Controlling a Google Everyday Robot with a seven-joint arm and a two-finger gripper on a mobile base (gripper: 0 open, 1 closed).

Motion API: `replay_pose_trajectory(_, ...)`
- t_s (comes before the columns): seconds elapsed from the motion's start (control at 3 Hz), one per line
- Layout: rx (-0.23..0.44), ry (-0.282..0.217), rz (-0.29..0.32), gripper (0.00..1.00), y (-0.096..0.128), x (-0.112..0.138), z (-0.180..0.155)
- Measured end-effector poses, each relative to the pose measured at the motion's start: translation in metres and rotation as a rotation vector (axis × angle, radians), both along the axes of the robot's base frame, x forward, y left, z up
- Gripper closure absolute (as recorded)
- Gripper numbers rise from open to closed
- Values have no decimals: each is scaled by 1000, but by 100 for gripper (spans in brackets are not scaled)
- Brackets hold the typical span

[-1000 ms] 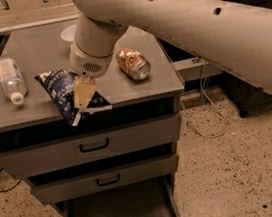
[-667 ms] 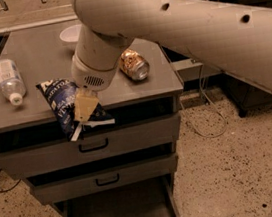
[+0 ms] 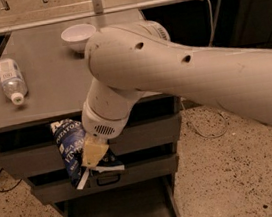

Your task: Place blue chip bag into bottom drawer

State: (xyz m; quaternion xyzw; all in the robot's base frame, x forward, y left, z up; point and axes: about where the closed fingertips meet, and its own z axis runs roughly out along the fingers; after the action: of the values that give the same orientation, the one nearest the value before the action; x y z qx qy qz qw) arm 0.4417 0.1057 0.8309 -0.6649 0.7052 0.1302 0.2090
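Camera view, lower left: we see the tool (image 3: 93, 155) clamped shut on the blue chip bag (image 3: 69, 146). The bag hangs upright in mid-air in front of the two gray drawer fronts (image 3: 144, 132), off the bench (image 3: 57, 88) top. Directly below, at the frame's bottom edge, the bottom drawer (image 3: 125, 214) stands pulled out, its floor showing. The white arm (image 3: 197, 79) crosses from the right. On the bench, a white bowl (image 3: 78, 36) sits at upper centre and a clear bottle (image 3: 10, 78) lies at upper left.
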Motion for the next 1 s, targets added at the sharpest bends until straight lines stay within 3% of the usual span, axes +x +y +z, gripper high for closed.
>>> replay_pose_trajectory(0.33, 0, 0, 0, 100, 0, 0, 0)
replay_pose_trajectory(0.67, 15, 30, -20, 100, -1, -19, -4)
replay_pose_trajectory(1.0, 48, 130, -62, 100, 7, -65, -30)
